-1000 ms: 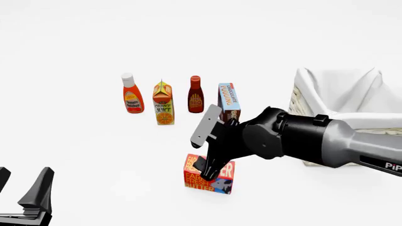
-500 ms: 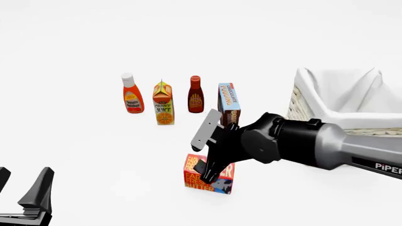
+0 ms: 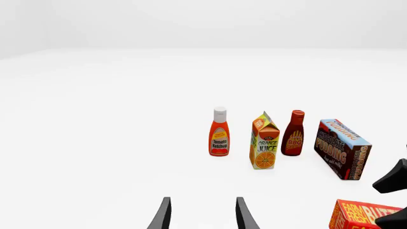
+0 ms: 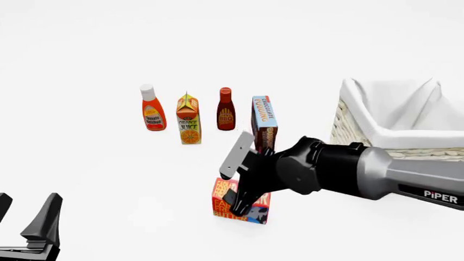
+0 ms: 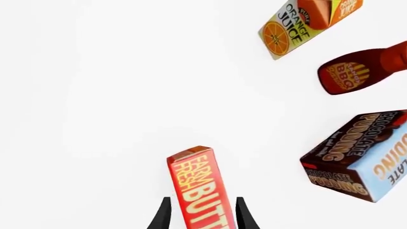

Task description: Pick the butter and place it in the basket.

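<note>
Simulated tabletop, not a real room: featureless white surface [image 4: 87, 179] merging into blank white background, flat shadowless lighting, grocery props in a row, such as ketchup bottle [image 4: 152, 109] and juice carton [image 4: 188, 119].

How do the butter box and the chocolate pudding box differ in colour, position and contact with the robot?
The butter is red-orange; the chocolate pudding box is brown and blue. The butter stands nearer the arms, the pudding farther back. The right gripper straddles the butter; the pudding stands untouched. Both are upright lettered cartons.
</note>
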Robot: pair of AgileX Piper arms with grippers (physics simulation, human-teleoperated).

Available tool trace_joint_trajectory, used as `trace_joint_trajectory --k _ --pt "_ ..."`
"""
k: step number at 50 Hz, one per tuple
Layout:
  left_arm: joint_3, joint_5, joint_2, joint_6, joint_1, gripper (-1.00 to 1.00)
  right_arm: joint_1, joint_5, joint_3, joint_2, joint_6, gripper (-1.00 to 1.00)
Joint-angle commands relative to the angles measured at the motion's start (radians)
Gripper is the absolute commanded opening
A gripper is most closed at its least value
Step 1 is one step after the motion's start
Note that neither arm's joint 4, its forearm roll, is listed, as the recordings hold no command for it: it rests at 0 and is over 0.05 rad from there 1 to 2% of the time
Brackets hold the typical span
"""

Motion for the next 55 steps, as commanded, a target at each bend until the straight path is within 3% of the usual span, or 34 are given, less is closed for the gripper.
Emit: trace_joint_trajectory --k 1,55 --pt "0.0 0.0 0.0 0.0 0.0 1.0 0.001 -0.013 0.003 0.015 0.003 1.0" --pt "0.0 0.0 0.0 0.0 0.0 1.0 -0.01 -0.099 0.034 0.102 0.025 1.0"
